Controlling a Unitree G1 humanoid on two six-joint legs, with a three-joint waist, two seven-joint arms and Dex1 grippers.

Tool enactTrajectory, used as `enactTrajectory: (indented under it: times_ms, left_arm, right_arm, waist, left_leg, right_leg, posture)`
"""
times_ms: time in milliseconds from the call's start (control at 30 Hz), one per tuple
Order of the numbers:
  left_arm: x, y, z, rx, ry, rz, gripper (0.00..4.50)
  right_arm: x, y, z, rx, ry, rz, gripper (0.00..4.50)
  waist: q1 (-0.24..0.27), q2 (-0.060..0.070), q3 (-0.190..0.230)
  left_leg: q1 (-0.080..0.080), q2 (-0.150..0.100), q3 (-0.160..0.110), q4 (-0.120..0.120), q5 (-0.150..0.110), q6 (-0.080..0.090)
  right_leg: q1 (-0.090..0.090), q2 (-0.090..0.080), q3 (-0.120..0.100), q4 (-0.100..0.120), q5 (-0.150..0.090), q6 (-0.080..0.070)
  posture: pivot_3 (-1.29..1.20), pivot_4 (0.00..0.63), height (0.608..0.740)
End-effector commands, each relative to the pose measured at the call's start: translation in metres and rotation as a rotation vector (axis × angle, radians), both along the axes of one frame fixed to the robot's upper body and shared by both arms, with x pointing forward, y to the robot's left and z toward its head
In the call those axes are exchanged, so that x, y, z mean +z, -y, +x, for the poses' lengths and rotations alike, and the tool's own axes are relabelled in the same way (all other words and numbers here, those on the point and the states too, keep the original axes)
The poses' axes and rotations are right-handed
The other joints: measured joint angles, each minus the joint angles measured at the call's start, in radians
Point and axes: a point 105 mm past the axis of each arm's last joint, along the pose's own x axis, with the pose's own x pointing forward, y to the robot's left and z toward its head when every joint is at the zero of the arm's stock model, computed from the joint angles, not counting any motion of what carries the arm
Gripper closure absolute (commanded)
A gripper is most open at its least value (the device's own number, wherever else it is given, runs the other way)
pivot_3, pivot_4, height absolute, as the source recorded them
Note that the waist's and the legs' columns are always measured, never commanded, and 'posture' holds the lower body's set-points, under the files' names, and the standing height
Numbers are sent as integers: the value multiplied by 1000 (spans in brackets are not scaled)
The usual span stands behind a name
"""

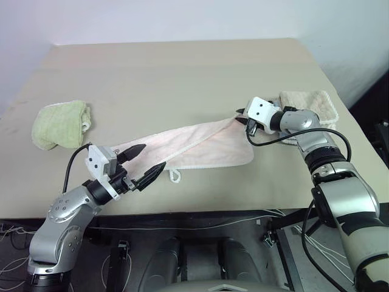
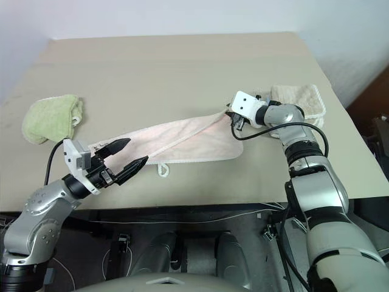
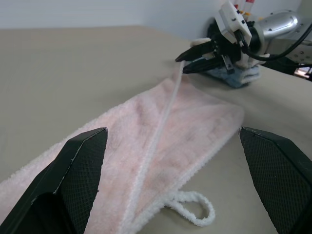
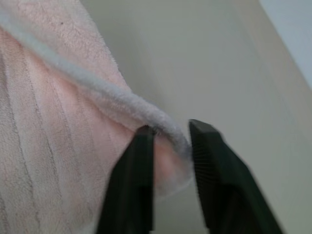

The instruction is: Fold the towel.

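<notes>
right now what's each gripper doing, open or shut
Left gripper: open, holding nothing, over the near end of the pink towel.
Right gripper: closing on the towel's far corner edge.

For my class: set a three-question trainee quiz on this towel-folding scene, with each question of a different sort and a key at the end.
1. True or false: the right gripper has its fingers closed on a corner of the pink towel.
2. Multiple choice: the left gripper is A) shut on the towel's white loop tab, B) open at the towel's near left end, C) resting on the green towel.
3. Fill in: the folded beige towel lies on the table just behind the robot's ____ arm.

Key: 1 false; 2 B; 3 right.
</notes>
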Motion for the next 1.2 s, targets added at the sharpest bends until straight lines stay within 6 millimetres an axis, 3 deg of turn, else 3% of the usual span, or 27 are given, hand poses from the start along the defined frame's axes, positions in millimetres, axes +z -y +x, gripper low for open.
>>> enactTrajectory:
  times_ms: [33,200,500,667,833,967,1200]
  left_arm:
    - [3,-9,-1,10,41,18,0]
    - [0,-19,0,22,46,33,0]
    - [-4,-41,-8,66,39,147,0]
    - [-2,-68,-10,122,36,208,0]
    - [3,-88,-9,167,36,239,0]
    - [-9,-99,-22,150,10,322,0]
    - [-24,-101,-32,112,3,446,0]
  right_arm:
    - [13,-3,2,10,43,10,4480]
    - [31,1,5,-12,84,48,4480]
    - [114,-12,-5,26,232,344,4480]
    - [140,-27,-17,62,277,412,4480]
    - [146,-32,-21,77,266,448,4480]
    - [148,-35,-21,82,260,444,4480]
    - [149,-41,-25,102,250,454,4480]
  waist:
    - [-1,0,0]
    - [0,0,0]
    - [-1,1,0]
    - [1,1,0]
    - [1,1,0]
    - [1,1,0]
    - [-1,1,0]
  left_leg:
    - [0,0,0,0,0,0]
    - [0,0,0,0,0,0]
    - [0,0,0,-1,0,0]
    - [0,1,-1,-1,0,0]
    - [0,0,0,-1,0,0]
    - [0,0,0,-1,0,0]
    - [0,1,0,-3,0,0]
  right_leg:
    - [0,0,0,0,0,0]
    - [0,0,0,0,0,0]
    - [-1,0,0,0,0,0]
    - [-1,0,0,1,0,0]
    - [-2,-1,0,1,0,0]
    - [-2,-1,0,0,0,0]
    - [-3,-2,1,1,0,0]
  posture:
    - [0,150,740]
    - [0,150,740]
    - [0,150,740]
    - [0,150,740]
    - [0,150,740]
    - [0,150,740]
    - [0,150,740]
